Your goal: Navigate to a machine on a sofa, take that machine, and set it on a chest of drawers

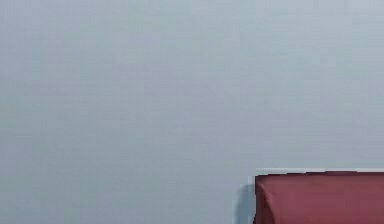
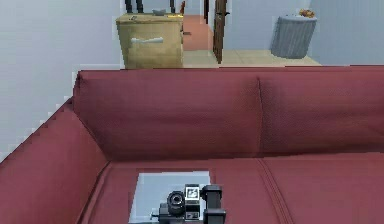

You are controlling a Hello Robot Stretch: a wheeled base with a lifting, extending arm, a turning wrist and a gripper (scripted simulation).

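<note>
A dark red sofa spans the arm side view, and its corner shows at the forward view's bottom right. On the seat cushion lies a flat, light grey rectangular thing. My gripper reaches in at the bottom edge, its dark body beside the two white marked squares, right at the near edge of that grey thing. I cannot tell whether it holds anything. Behind the sofa's back stands a light wooden cabinet with a pale handle on its front.
A pale blank wall stands close ahead in the forward view. Beyond the sofa, a grey bin sits at the right on tan floor, with a dark doorway between it and the cabinet.
</note>
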